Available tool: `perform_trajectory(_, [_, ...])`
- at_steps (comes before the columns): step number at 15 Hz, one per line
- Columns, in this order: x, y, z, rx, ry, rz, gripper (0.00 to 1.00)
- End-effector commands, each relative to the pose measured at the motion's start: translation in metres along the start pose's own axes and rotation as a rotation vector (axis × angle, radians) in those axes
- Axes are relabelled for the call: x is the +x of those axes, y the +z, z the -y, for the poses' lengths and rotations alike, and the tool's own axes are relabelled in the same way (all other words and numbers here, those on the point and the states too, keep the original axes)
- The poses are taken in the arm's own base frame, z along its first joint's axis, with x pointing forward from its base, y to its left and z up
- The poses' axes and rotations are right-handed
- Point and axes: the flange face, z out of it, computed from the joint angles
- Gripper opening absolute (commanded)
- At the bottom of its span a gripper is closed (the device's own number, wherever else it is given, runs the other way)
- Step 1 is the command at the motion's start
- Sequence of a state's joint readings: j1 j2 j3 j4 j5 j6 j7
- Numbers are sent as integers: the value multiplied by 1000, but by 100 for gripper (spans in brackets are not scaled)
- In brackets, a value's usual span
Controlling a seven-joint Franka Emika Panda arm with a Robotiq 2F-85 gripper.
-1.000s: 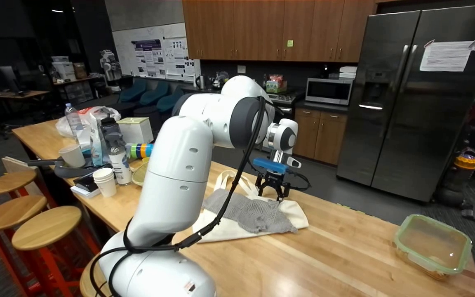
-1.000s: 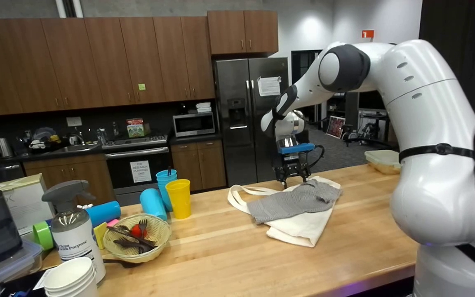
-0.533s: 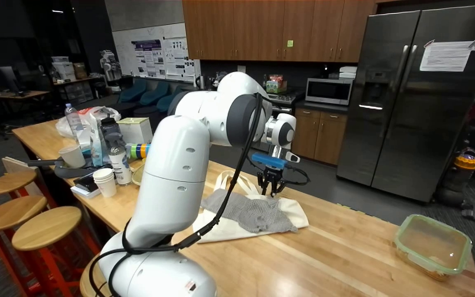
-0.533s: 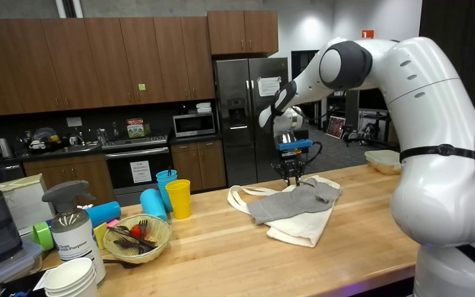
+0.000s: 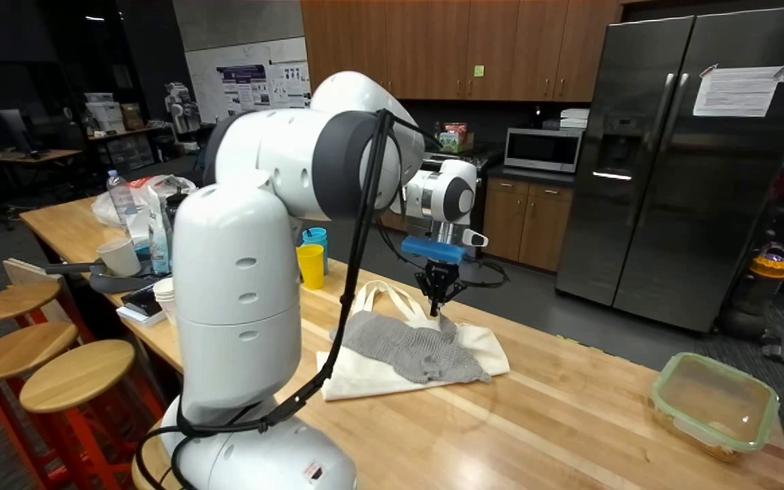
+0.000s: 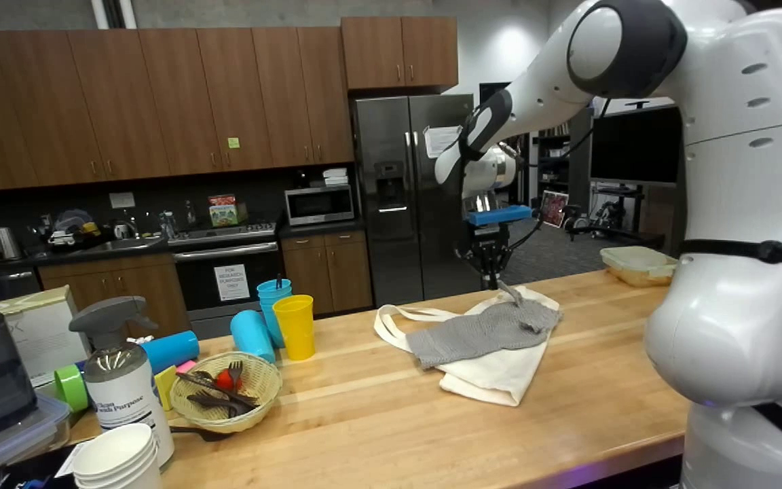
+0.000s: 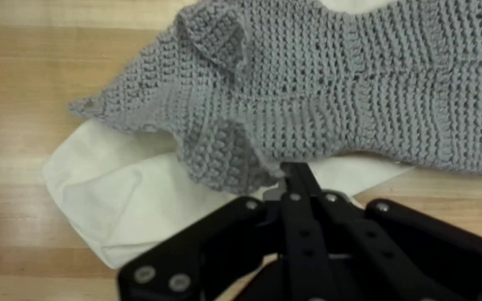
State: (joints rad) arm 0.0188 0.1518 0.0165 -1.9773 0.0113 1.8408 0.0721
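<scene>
1. Pinching an edge of the gray knit cloth point(image 7: 291, 79), my gripper point(image 5: 435, 312) has its jaws closed together.
2. Done, as I judge it: the grip is made, and that edge rises off the cream tote bag point(image 6: 499, 382).
3. Left: most of the cloth lies draped over the bag on the wooden table point(image 6: 357, 421), unlifted.

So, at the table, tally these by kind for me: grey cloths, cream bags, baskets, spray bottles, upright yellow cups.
Grey cloth: 1, pinched by the gripper
Cream bag: 1, under the cloth
Basket: 1
Spray bottle: 1
Upright yellow cup: 1
Total: 5
</scene>
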Motion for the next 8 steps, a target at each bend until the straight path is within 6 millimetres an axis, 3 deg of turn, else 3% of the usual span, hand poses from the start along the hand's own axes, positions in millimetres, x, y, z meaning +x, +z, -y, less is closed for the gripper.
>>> perform_trajectory(1, [-50, -11, -15, 12, -25, -79, 0])
perform_trajectory(2, [-57, -11, -16, 15, -22, -81, 26])
perform_trajectory(3, [-62, -12, -16, 14, -19, -83, 27])
perform_trajectory(4, [-43, -11, -10, 5, -12, -53, 7])
perform_trajectory(7, [-57, -11, -12, 6, -10, -65, 26])
perform_trajectory(8, [-57, -11, -12, 6, -11, -65, 27])
